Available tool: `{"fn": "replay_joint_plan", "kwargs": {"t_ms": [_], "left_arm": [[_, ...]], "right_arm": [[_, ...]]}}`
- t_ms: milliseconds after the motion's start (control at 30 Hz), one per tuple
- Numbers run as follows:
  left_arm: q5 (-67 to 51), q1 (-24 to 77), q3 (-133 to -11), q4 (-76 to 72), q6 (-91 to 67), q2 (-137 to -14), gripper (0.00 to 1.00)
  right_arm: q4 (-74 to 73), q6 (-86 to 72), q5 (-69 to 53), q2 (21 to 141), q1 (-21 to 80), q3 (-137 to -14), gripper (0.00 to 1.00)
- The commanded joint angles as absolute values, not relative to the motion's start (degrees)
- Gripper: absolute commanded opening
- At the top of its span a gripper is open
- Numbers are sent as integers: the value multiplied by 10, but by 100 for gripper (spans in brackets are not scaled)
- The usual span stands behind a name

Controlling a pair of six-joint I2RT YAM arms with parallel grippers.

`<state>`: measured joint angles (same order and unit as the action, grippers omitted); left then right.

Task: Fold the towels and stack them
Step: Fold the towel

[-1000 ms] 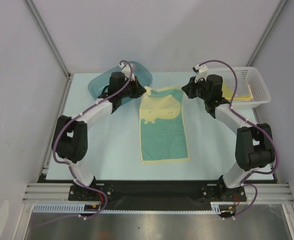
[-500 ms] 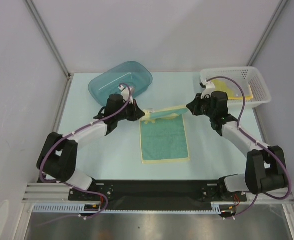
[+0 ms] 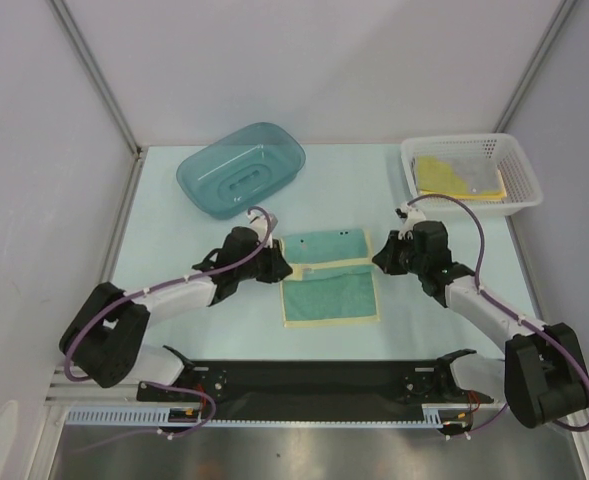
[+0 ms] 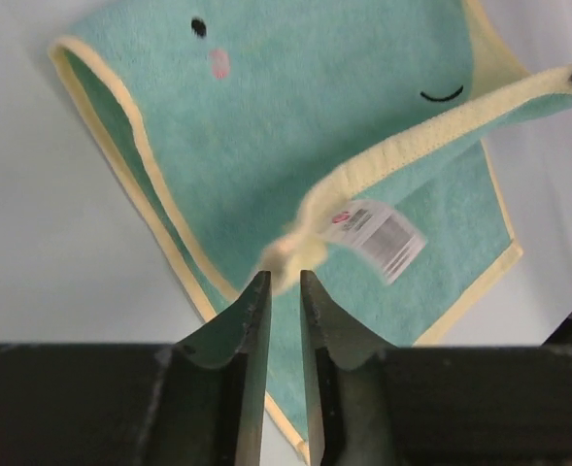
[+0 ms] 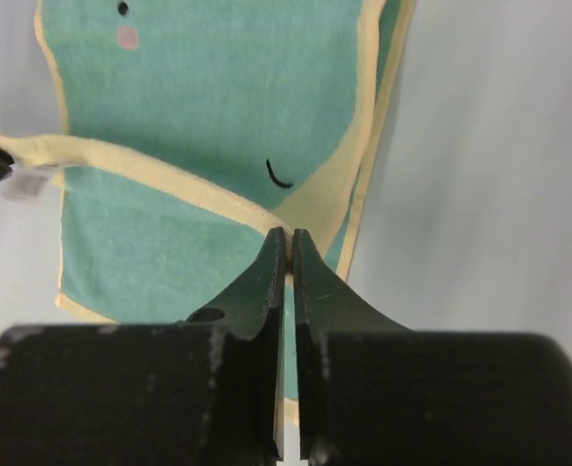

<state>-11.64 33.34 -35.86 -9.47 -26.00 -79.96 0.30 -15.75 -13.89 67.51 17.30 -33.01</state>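
A cream-edged teal towel (image 3: 329, 290) lies in the middle of the table, its far half lifted and folded back toward the near edge. My left gripper (image 3: 288, 269) is slightly open at the towel's left corner, beside a white tag (image 4: 378, 231); the corner sits between the fingertips in the left wrist view (image 4: 285, 277). My right gripper (image 3: 377, 260) is shut on the right corner of the same cream edge (image 5: 286, 238). The edge hangs taut between the two grippers, low over the towel's lower layer (image 5: 169, 262). Yellow towels (image 3: 459, 177) lie in the white basket.
A teal plastic tub (image 3: 241, 168) stands at the back left. A white mesh basket (image 3: 519, 190) stands at the back right. Grey walls close in the table on both sides and at the back.
Both grippers have moved from the back of the table toward the near edge, carrying the towel's far edge with them. The towel has gone from spread long to half folded over itself.
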Motion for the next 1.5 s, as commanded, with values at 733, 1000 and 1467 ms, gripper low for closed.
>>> {"fn": "replay_joint_plan", "kwargs": {"t_ms": [733, 1000, 1467], "left_arm": [[-79, 345, -466, 35, -491, -870, 63], [-79, 345, -526, 59, -342, -909, 62], [-115, 345, -537, 69, -209, -957, 54]], "right_arm": [[-8, -195, -151, 654, 210, -266, 0], [-6, -192, -158, 651, 210, -265, 0], [-6, -191, -159, 650, 210, -265, 0]]}}
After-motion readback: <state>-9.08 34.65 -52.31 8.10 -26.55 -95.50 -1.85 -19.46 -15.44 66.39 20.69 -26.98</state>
